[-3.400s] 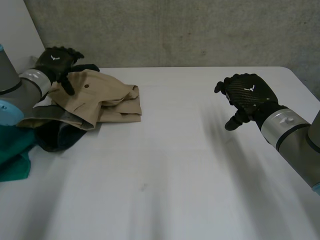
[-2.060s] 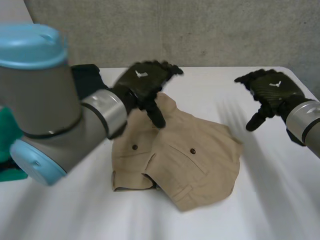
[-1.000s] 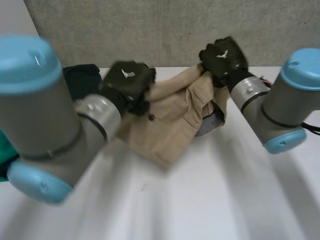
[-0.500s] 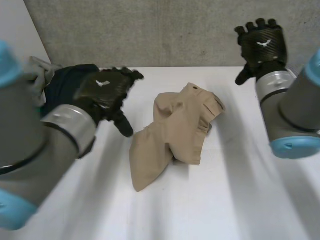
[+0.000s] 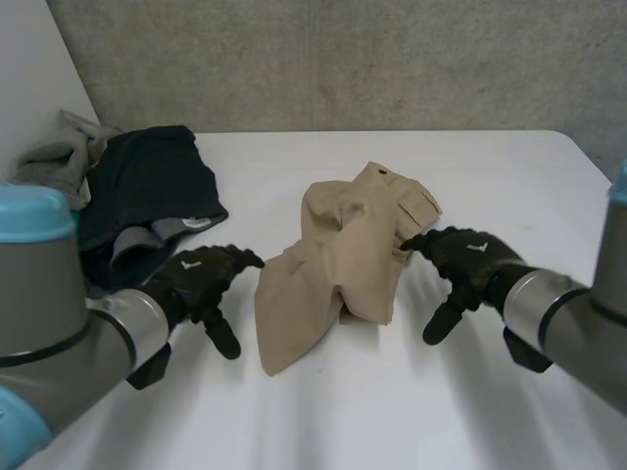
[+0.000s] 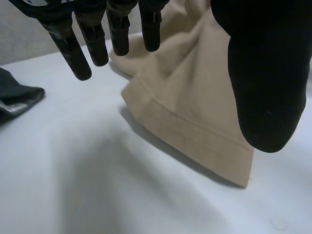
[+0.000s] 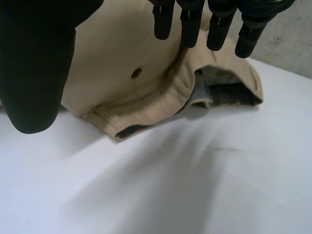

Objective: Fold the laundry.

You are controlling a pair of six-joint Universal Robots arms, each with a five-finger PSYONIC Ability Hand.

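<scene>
A pair of tan shorts (image 5: pixel 346 250) lies crumpled in the middle of the white table (image 5: pixel 323 411). My left hand (image 5: pixel 204 281) hovers open just left of the shorts' near leg hem (image 6: pixel 195 131), fingers (image 6: pixel 73 46) straight and spread, touching nothing. On the other side my right hand (image 5: pixel 463 262) is open too, its fingertips (image 7: pixel 187 27) close over the waistband and pocket button (image 7: pixel 136 73) of the shorts (image 7: pixel 126 83). Neither hand holds cloth.
A pile of dark and grey clothes (image 5: pixel 137 191) lies at the table's back left, with a grey piece (image 5: pixel 61 152) behind it. A dark cloth edge (image 6: pixel 14 97) sits beyond my left hand's fingers. A concrete wall (image 5: pixel 343 59) runs behind the table.
Both hands let go of the shorts, which dropped crumpled onto the table. Both arms have since come down to table height on either side of the shorts.
</scene>
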